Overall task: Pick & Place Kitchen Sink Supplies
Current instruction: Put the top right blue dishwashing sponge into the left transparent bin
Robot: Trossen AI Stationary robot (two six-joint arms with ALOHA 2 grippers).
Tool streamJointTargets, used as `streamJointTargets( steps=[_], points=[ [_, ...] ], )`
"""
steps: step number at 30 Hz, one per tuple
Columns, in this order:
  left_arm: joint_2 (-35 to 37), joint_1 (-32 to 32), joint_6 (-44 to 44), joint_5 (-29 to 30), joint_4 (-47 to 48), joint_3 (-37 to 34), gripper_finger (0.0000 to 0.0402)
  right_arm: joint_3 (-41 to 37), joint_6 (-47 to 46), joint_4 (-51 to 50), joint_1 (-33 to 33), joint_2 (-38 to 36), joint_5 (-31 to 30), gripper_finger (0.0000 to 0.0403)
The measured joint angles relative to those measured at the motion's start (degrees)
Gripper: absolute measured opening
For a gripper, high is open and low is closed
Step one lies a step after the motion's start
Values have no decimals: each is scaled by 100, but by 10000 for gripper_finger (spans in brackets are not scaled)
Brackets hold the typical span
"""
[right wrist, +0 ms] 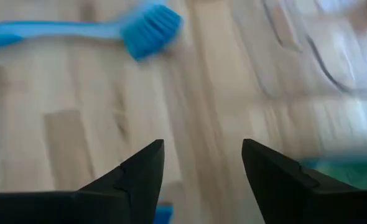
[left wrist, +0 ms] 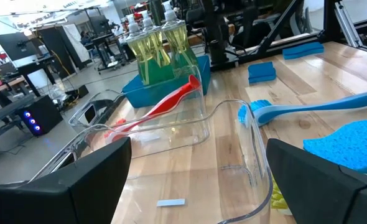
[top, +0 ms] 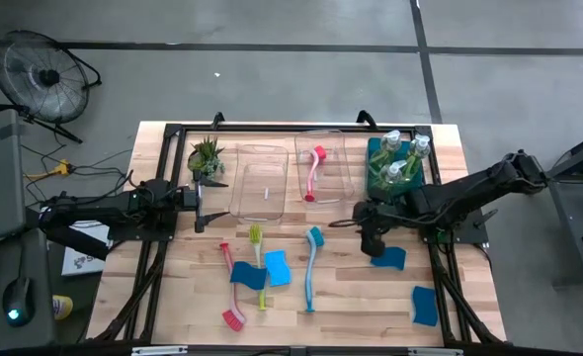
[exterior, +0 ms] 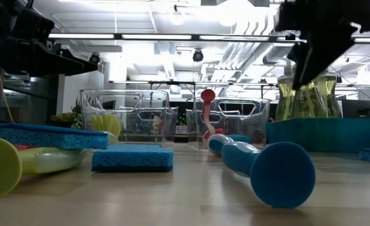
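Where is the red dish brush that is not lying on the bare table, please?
In the high view, the red dish brush lies inside the right-hand clear bin, between the other clear bin and the teal bin of soap bottles.

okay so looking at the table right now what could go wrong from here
The right gripper hangs open over bare wood between the teal brush and a blue sponge; a descent from here might close on nothing. Its arm passes close by the soap bottles and could knock them. Left of the teal brush, another sponge lies across the red brush, so lifting one may drag the other.
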State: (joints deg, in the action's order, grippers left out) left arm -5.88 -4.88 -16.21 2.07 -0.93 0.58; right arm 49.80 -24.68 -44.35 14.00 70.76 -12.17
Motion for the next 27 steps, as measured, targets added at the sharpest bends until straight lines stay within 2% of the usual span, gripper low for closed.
streamJointTargets(
  steps=[9, 17, 20, 23, 27],
  points=[
    [0, 1, 0, 0, 0, 0, 367, 0, -1346, -1173, 163, 0, 435, 224],
    [-1, -1, 0, 0, 0, 0, 367, -56, -1609, -1495, 643, 13, 657, 273],
    [-1, 0, 0, 1, 0, 0, 367, -453, -1925, -1085, 832, 17, 1316, 299],
    [1, 1, 0, 0, 0, 0, 367, -1049, -2111, -217, 1076, 20, 2023, 322],
    [-1, 0, 0, 2, 1, 0, 367, -1661, -2528, 382, 1220, 22, 2835, 336]
  ],
)
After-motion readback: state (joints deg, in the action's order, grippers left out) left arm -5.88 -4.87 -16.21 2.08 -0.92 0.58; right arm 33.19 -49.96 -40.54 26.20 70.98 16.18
